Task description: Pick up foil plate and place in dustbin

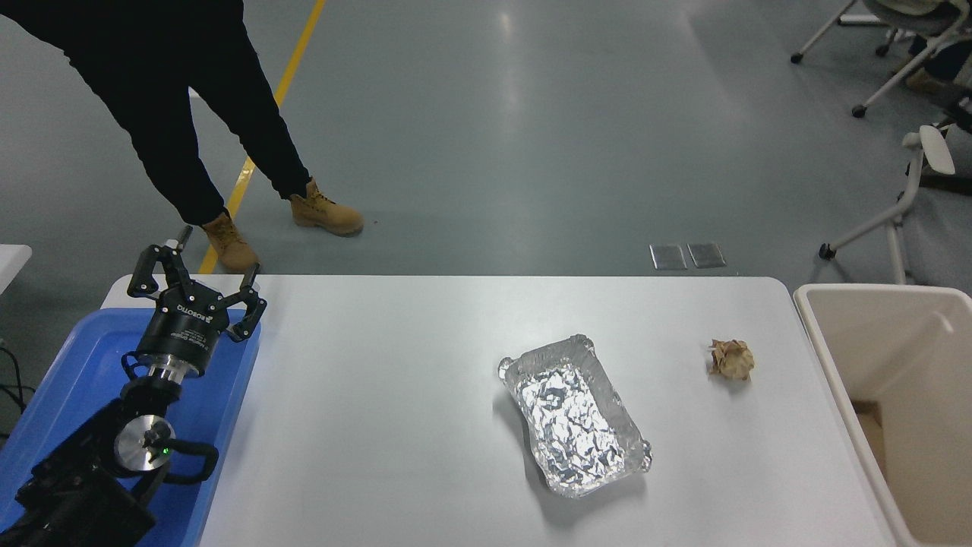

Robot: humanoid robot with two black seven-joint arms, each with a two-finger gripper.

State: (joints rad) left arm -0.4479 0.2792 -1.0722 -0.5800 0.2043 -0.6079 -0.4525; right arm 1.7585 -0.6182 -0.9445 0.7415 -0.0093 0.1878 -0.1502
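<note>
One high head view looks forward and down over the white table [395, 425] toward the floor beyond.

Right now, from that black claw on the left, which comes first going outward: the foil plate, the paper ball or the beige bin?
From the left gripper, in the head view:
1. Foil plate, mid-table.
2. Brown paper ball, farther right.
3. Dustbin, past the table's right edge.

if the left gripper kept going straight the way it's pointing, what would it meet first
The left gripper, open over the blue tray, points away from the camera, past the table's far left corner. Nothing on the table lies ahead; beyond is floor and a person's boot, though depth is unclear.
</note>
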